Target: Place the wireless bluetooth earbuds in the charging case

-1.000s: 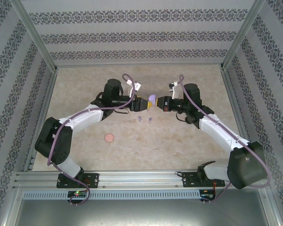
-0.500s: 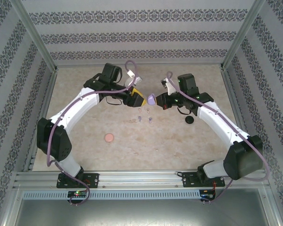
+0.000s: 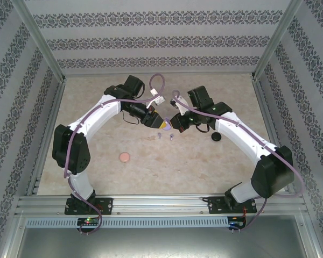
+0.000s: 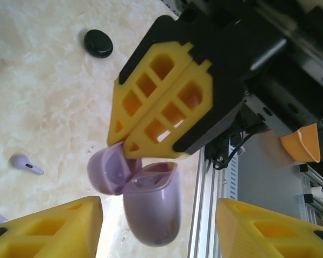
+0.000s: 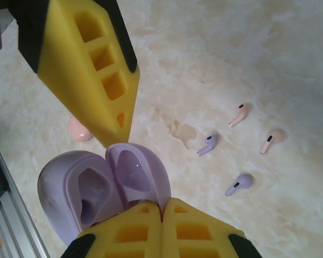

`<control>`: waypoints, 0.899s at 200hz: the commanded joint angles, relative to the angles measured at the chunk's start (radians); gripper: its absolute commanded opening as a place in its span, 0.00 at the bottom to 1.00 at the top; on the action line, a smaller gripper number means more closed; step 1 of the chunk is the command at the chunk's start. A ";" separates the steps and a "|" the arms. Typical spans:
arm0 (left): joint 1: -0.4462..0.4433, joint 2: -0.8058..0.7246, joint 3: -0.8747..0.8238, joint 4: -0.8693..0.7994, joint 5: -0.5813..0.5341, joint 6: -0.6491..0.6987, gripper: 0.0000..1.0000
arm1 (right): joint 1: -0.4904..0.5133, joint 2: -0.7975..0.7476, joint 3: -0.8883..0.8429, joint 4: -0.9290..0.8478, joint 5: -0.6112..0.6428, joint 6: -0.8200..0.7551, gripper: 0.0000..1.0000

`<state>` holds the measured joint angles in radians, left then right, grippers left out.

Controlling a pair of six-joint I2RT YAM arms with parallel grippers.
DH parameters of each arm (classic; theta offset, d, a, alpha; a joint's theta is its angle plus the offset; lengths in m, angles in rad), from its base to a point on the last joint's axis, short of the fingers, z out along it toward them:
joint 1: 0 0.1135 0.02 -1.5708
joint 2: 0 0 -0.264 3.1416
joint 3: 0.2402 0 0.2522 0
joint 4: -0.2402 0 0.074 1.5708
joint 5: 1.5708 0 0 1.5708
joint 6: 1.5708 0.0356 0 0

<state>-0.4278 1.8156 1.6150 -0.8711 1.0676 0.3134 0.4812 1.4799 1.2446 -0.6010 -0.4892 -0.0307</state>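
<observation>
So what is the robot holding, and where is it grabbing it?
The right tool pinches the open purple charging case by its lid, close to the hinge. The left tool is open and holds nothing.

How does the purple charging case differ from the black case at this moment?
The purple charging case is open, lid hinged up; the black case is shut. The purple charging case is pinched in the right tool; the black case lies free on the table. Both are small, rounded and glossy.
</observation>
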 commanded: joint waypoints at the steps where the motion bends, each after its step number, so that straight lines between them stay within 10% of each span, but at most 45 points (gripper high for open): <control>1: 0.003 0.024 0.028 -0.045 0.063 0.044 0.56 | 0.008 0.010 0.026 -0.005 0.014 -0.013 0.00; 180: 0.002 0.082 0.024 -0.016 0.140 0.035 0.38 | 0.014 0.017 0.038 0.046 -0.025 0.027 0.00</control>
<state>-0.4278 1.8858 1.6192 -0.8837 1.1713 0.3332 0.4824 1.4960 1.2598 -0.5797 -0.4870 -0.0216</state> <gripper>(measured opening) 0.395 0.050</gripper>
